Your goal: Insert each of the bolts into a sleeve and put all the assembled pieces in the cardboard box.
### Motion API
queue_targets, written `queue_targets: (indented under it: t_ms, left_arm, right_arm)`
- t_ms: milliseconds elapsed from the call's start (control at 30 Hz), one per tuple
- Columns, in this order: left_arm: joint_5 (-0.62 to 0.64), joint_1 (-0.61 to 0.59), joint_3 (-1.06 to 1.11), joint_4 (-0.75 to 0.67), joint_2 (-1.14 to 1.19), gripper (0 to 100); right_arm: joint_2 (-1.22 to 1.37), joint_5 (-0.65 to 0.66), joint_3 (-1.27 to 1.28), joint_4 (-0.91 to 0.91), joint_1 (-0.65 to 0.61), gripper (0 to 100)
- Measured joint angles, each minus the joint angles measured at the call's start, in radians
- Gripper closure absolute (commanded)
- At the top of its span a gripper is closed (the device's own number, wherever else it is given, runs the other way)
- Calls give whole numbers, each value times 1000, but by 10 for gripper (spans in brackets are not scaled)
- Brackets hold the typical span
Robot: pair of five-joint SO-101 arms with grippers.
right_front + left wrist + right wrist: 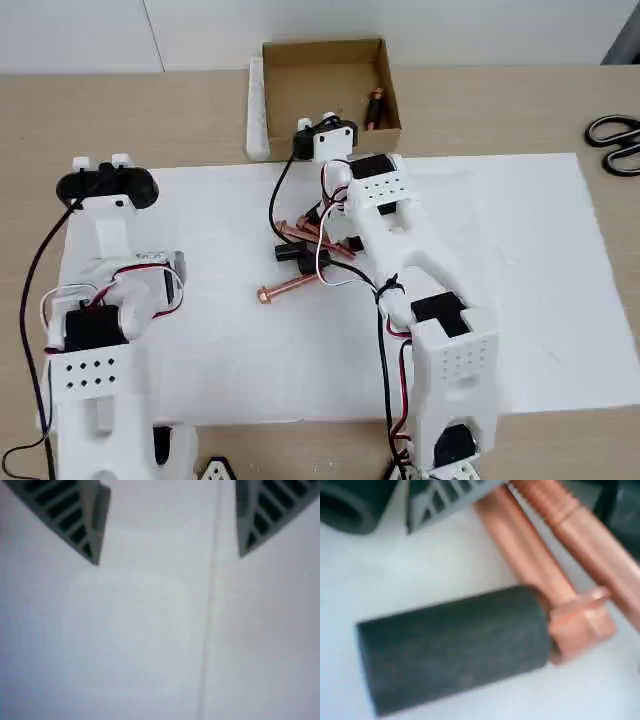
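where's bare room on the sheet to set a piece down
Free: the white sheet between the right arm and its edge by the scissors; also between the left arm and the loose bolt. Crowded: the bolt pile under the right arm.

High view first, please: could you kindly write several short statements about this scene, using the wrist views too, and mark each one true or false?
1. The cardboard box already holds a copper-coloured piece. True.
2. The scissors lie inside the box. False: the scissors lie on the bare table, far from it.
3. One bolt lies alone on the white sheet, apart from the pile. True.
4. The left tool grips a bolt. False: it is open over the sheet, with nothing between its fingers.
5. The sleeve beside the bolts is white. False: the sleeve is dark grey.
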Motion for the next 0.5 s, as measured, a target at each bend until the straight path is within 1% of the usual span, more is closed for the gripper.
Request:
queue_targets:
  t_ms: [200,267,400,500]
  left_arm:
    - [0,0,0,0,0,827]
    - [0,0,0,0,0,827]
    - [0,0,0,0,0,827]
    - [0,0,0,0,0,827]
  right_arm:
    - [0,-21,-15,44,-2,847]
    - [0,-23,-26,68,-2,880]
    - [0,-38,-38,100,-2,992]
    - [2,-61,-38,107,-2,980]
